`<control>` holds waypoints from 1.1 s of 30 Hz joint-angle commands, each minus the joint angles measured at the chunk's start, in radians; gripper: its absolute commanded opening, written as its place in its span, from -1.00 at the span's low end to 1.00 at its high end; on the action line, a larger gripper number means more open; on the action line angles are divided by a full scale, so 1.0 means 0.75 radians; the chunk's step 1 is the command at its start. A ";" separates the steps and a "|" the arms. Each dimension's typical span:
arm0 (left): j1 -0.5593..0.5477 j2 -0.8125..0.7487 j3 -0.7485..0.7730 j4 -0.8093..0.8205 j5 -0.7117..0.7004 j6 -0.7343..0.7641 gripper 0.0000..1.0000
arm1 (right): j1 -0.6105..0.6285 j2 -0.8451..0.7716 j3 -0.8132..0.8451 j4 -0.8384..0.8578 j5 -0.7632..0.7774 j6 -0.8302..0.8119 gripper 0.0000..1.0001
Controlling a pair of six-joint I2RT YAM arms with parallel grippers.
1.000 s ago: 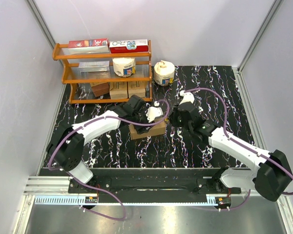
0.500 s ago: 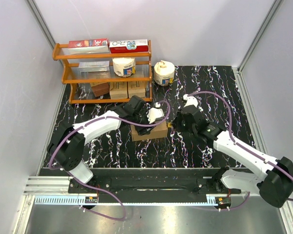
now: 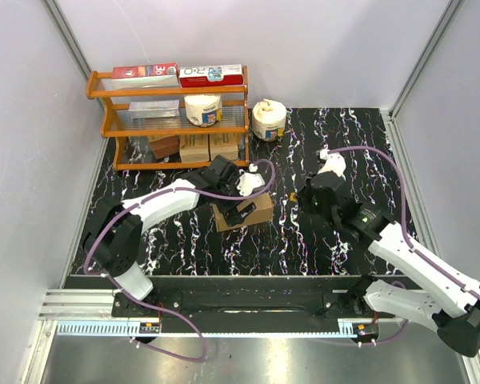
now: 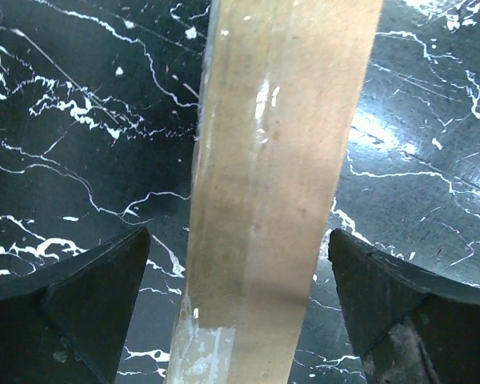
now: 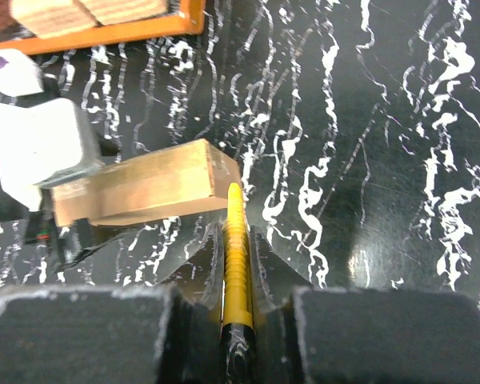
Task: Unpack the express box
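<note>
Left jaws stand wide open, with 1 black finger (image 4: 88,312) on each side of the express box (image 4: 272,184) and a clear gap of table (image 4: 80,120) between each finger and the cardboard. They hold nothing. Right jaws are closed on a yellow ridged tool (image 5: 234,256) with a black base. It points forward from between the 2 dark pads (image 5: 80,336), and in the right wrist view its tip lies close to the box's near end corner.

The express box (image 3: 260,212) is a plain brown carton, flat and oblong. It lies on the black, white-veined table (image 3: 344,152) in front of the orange shelf rack (image 3: 168,91), partly under the left wrist. Seen close, its top is scuffed with pale marks, and a glossy strip, seemingly clear tape, shows at its lower end.

Half a second ago the left jaws were narrower about the box; they have since spread. The right arm then reached the box's right end. It has now drawn back to the right, so the tool (image 3: 293,197) sits apart from the carton in the top view.
</note>
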 commanded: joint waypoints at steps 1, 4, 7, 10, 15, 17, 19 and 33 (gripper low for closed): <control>0.011 -0.027 0.092 -0.027 -0.023 -0.055 0.98 | 0.002 0.054 0.039 -0.067 0.148 0.070 -1.00; 0.011 -0.086 0.137 -0.027 -0.001 -0.075 0.98 | -0.043 0.112 0.033 -0.071 0.166 0.111 -1.00; 0.011 -0.172 0.170 -0.023 0.022 -0.095 0.97 | -0.141 0.179 0.008 -0.040 0.109 0.134 -1.00; 0.011 -0.272 0.168 0.006 0.030 -0.118 0.98 | -0.292 0.247 -0.059 0.062 0.016 0.138 -1.00; 0.013 -0.468 0.070 0.183 -0.074 -0.247 0.98 | -0.564 0.351 -0.214 0.438 -0.314 0.165 -1.00; 0.011 -0.524 0.003 0.286 -0.141 -0.328 0.98 | -0.670 0.428 -0.245 0.613 -0.452 0.189 -0.91; 0.011 -0.600 -0.036 0.375 -0.266 -0.396 0.98 | -0.714 0.496 -0.247 0.696 -0.530 0.201 -0.82; 0.124 -0.708 -0.128 0.427 -0.353 -0.795 0.98 | -0.843 0.636 -0.186 0.545 -0.454 0.222 0.59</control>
